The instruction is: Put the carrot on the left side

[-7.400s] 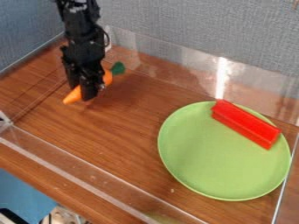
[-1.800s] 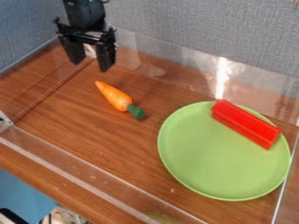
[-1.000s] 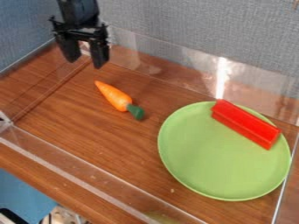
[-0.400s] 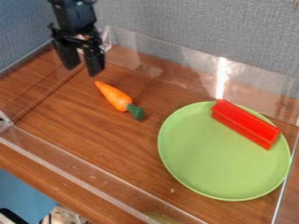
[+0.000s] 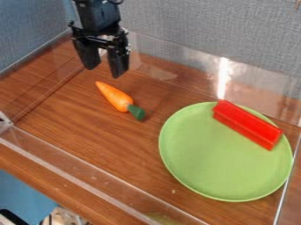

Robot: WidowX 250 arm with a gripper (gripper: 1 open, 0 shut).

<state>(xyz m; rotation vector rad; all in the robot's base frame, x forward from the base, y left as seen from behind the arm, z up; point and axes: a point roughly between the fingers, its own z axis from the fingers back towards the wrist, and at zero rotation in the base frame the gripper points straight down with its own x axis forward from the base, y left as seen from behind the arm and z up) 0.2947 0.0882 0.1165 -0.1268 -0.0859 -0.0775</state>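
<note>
High front view over table (image 5: 70, 123)

Orange carrot (image 5: 113, 96) with dark green stub, red block (image 5: 247, 123), light-green plate (image 5: 212, 167), brown wood-grain tabletop (image 5: 70, 123), black gripper (image 5: 102, 61), grey-blue speckled far wall (image 5: 212, 26)

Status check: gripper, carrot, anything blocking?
Gripper open, empty, above table. Carrot lying on bare wood left of green plate. Red block on plate, nothing in the way.
</note>
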